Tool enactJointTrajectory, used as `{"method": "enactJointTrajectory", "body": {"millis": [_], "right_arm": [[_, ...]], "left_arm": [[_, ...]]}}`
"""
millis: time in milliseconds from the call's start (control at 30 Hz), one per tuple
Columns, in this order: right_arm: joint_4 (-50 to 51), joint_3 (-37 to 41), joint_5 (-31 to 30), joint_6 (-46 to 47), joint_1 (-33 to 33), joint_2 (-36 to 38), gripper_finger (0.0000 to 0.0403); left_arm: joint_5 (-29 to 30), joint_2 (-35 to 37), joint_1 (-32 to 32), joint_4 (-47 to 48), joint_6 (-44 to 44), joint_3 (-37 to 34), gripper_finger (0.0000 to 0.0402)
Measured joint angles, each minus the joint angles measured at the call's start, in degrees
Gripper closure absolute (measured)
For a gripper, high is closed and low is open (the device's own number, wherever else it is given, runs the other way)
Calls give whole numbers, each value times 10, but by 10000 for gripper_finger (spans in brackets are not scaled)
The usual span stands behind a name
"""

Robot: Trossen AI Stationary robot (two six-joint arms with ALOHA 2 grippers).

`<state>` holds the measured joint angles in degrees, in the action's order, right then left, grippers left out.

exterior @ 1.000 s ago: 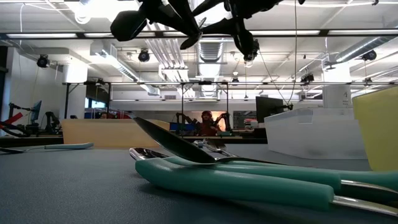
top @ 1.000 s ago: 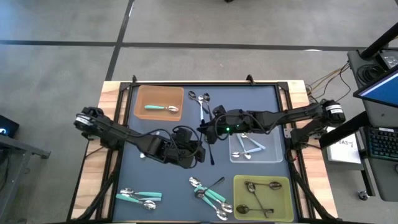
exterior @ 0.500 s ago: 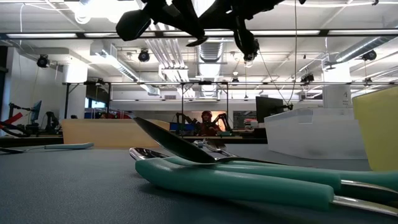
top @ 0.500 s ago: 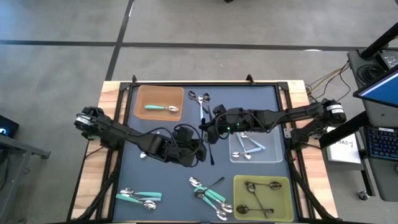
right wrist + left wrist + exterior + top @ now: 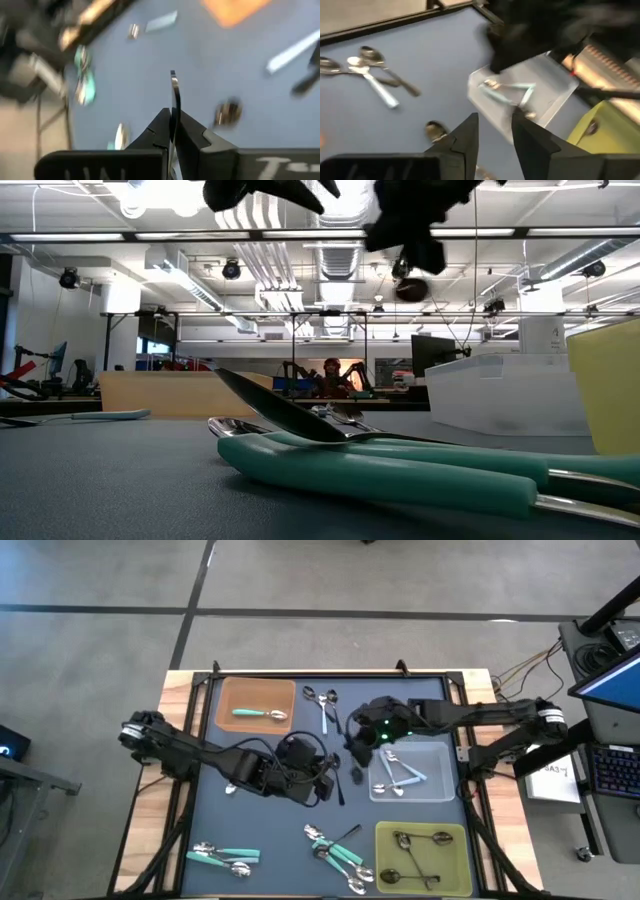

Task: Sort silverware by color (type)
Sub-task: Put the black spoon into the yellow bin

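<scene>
The right gripper (image 5: 172, 131) has its fingers pressed together on a thin spoon handle (image 5: 174, 92), a dark metal strip that sticks straight out ahead of the fingertips; which end is pinched I cannot tell. In the high view this gripper (image 5: 357, 743) hangs above the mat with the clear tray (image 5: 437, 790) of light-blue spoons (image 5: 404, 773) just beside it. The left gripper (image 5: 494, 134) stands part-open and holds nothing; ahead of it a lone spoon bowl (image 5: 435, 130) lies on the mat, with three loose spoons (image 5: 367, 67) farther off.

More silverware lies well away from both grippers: a teal spoon (image 5: 258, 714) in the orange tray (image 5: 226, 690), dark ones in the yellow tray (image 5: 388, 836), and mixed heaps (image 5: 338, 849) on the mat's near edge.

These spoons look light, stiff and slick. A pinch across the flat of the handle, near mid-length, should keep one from swivelling; the polished bowl would probably slide between the pads. Lying flat on the mat, each gives little edge to get under.
</scene>
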<state>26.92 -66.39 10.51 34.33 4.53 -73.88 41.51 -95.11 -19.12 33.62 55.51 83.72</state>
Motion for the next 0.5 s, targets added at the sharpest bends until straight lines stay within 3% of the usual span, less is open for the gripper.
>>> {"method": "enactJointTrajectory", "body": {"millis": [100,267,500], "right_arm": [[107,-7,58,-9,-10,41,394],[269,5,60,22,-60,88,394],[293,56,45,154,-165,117,394]], "left_arm": [[2,0,7,83,20,25,296],[19,0,24,211,53,53,295],[14,1,52,293,48,66,294]]}}
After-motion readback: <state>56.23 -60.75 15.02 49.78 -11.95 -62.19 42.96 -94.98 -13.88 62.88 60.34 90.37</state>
